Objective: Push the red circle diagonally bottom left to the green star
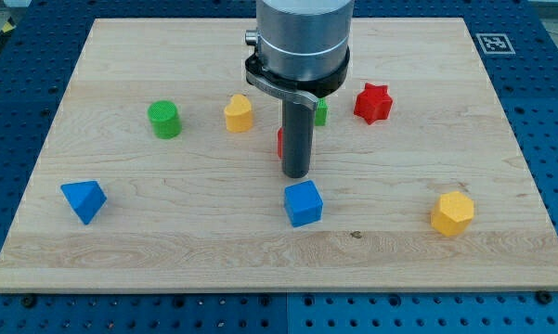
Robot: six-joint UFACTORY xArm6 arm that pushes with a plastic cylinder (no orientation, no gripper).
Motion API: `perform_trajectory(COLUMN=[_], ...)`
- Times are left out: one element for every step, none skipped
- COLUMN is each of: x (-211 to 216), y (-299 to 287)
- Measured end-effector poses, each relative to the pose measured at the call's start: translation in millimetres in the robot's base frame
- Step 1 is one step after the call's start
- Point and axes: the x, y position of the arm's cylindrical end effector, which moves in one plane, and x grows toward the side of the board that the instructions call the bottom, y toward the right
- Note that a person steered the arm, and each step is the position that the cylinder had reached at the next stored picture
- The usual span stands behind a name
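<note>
The wooden board (121,250) lies on a blue perforated table (9,102). The arm's grey cylindrical body (303,42) enters from the view's top and ends in a dark rod. My tip (297,175) rests near the board's centre; it is a plain rod with no jaws and holds nothing.

The red circle (280,142) is almost wholly hidden behind the rod. Only a thin red sliver shows at the rod's left edge, at roughly 11 o'clock from my tip. Whether the rod touches it cannot be determined. Its shape cannot be confirmed from the visible sliver.

The green star (322,112) is also mostly hidden. A small green part shows at the rod's right side, at about 1 o'clock from my tip, just below the arm's bracket. Its shape cannot be made out either.

Other blocks:
- The blue cube (304,203) sits at 6 o'clock from my tip, near it but apart.
- The red star (372,102) sits at 2 o'clock, beside the green star.
- The yellow block (239,113), of heart-like form, sits at 10 o'clock.
- The green cylinder (164,120) sits further out, near 10 o'clock.
- The blue triangle (84,200) lies well apart, near 9 o'clock.
- The yellow hexagon (452,213) lies well apart, near 4 o'clock.

A black-and-white marker (494,43) lies on the blue table, just outside the board's corner at the view's top right.
</note>
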Motion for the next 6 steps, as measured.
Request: perform_trajectory(x=[0,0,3,6,8,19], y=[-3,-7,-6,-6,0,24])
